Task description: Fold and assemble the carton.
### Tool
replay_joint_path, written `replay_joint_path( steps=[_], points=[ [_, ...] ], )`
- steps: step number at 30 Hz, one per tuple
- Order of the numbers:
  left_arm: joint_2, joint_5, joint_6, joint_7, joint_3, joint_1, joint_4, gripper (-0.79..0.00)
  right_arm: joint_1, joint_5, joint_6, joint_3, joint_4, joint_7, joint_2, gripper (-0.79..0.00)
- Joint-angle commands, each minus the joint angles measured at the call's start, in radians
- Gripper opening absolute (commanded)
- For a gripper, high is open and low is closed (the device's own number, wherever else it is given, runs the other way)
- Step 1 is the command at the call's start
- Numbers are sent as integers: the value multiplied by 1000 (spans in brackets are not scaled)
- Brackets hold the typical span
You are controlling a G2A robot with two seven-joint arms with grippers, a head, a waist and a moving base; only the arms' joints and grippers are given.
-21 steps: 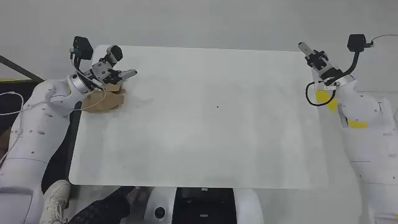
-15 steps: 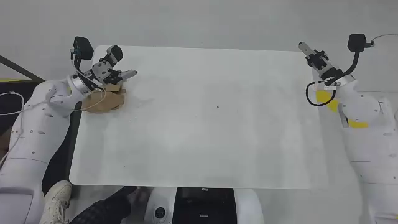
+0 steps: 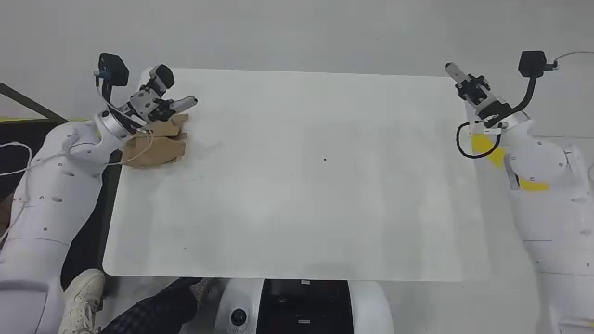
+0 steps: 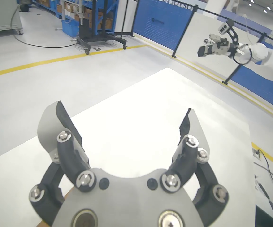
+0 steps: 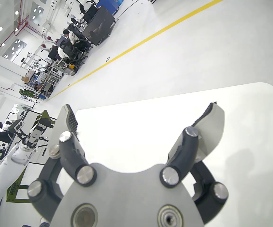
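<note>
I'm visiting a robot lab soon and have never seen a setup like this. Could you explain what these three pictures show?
This is a white two-armed robot working at a white rectangular table. One picture looks down from a camera above the arms. The other two come from cameras on the wrists, each looking out past that arm's own metal claw, called a gripper. The left gripper is open and holds nothing. In the top view it sits over a brown folded cardboard carton lying at the table's left edge. The right gripper is also open and empty, held near the table's far right corner. Neither gripper holds the carton.
</note>
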Motion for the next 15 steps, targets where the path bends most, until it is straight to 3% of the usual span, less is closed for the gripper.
replay_joint_path(
  steps=[1,6,15],
  points=[
    [6,-63,4,-49,-25,12,14,0,0,0,0,0,0,0,0,0],
    [29,-207,30,-188,-105,52,44,0,0,0,0,0,0,0,0,0],
    [70,-499,187,-482,-256,115,75,0,0,0,0,0,0,0,0,0]
  ],
)
